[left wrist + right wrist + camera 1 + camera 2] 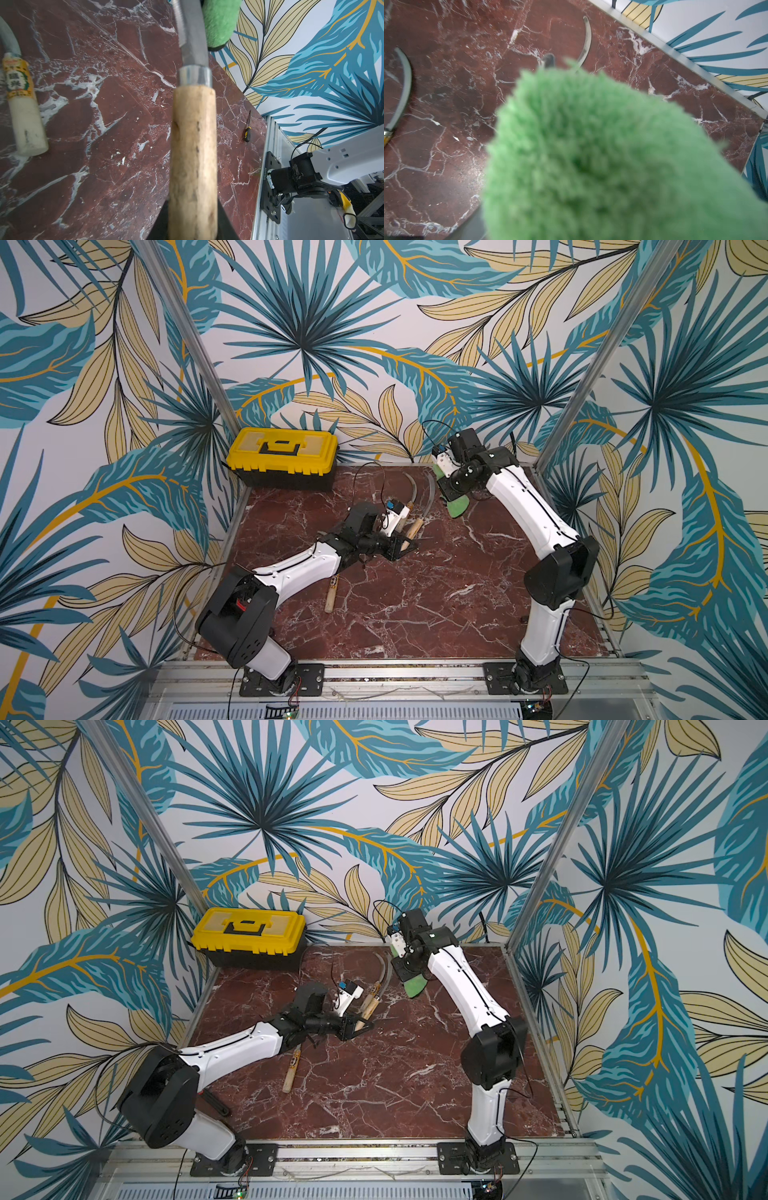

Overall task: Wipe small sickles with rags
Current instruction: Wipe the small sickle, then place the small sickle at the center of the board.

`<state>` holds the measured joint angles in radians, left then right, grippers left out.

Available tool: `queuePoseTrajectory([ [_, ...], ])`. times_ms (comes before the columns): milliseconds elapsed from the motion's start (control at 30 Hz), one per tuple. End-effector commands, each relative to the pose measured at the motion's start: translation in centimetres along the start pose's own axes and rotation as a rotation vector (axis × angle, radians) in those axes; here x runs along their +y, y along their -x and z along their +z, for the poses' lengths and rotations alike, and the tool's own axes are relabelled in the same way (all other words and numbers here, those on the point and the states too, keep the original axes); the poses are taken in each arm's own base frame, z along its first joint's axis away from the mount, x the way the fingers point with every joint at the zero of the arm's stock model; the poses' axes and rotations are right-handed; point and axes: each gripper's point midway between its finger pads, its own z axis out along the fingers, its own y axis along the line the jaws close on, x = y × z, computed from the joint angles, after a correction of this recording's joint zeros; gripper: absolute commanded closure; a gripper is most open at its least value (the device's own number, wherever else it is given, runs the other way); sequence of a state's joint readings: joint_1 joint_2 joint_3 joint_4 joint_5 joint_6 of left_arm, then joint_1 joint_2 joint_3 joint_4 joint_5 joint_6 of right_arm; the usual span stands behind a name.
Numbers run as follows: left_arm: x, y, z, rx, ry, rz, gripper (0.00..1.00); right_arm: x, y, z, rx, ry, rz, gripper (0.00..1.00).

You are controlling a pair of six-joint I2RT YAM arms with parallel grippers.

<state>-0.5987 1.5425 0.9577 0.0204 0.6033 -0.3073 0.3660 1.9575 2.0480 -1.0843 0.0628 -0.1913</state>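
- Left gripper is pinched tight on the bare wooden handle of sickle 1. The blade points off toward the right arm.
- Right gripper is clamped on the green microfibre cloth. Its jaws are buried in the pile (we can't see them, but the cloth hangs from it).
- The cloth sits right against the blade, partway along. The blade tip pokes out past it in the right wrist view. We read this as mid-wipe on sickle 1.
- Sickle 2, orange label, lies flat on the marble table just beside sickle 1.
- Sickle 3 lies by the left arm, partly under it.
- We can't tell whether 2 and 3 are clean. Our count: 1 in hand, up to 2 left.
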Motion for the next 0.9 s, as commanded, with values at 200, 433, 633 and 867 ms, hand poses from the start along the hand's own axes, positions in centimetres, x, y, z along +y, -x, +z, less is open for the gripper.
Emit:
queuePoseTrajectory([
  [200,2.9,0.4,3.1,0.055,0.063,-0.009,1.00,-3.3,-4.2,-0.7,0.076,-0.077,0.177,0.95],
  [433,5.1,1.0,6.5,0.085,0.085,-0.053,1.00,-3.7,-8.3,-2.7,0.087,-0.107,0.268,0.94],
  [633,7.2,1.3,9.3,0.123,0.137,-0.079,1.00,-3.0,-10.9,-5.1,0.037,-0.098,0.347,0.92],
  [867,9.8,1.8,11.8,0.168,0.217,-0.125,1.00,-2.3,-13.9,-6.8,0.005,-0.104,0.408,0.92],
])
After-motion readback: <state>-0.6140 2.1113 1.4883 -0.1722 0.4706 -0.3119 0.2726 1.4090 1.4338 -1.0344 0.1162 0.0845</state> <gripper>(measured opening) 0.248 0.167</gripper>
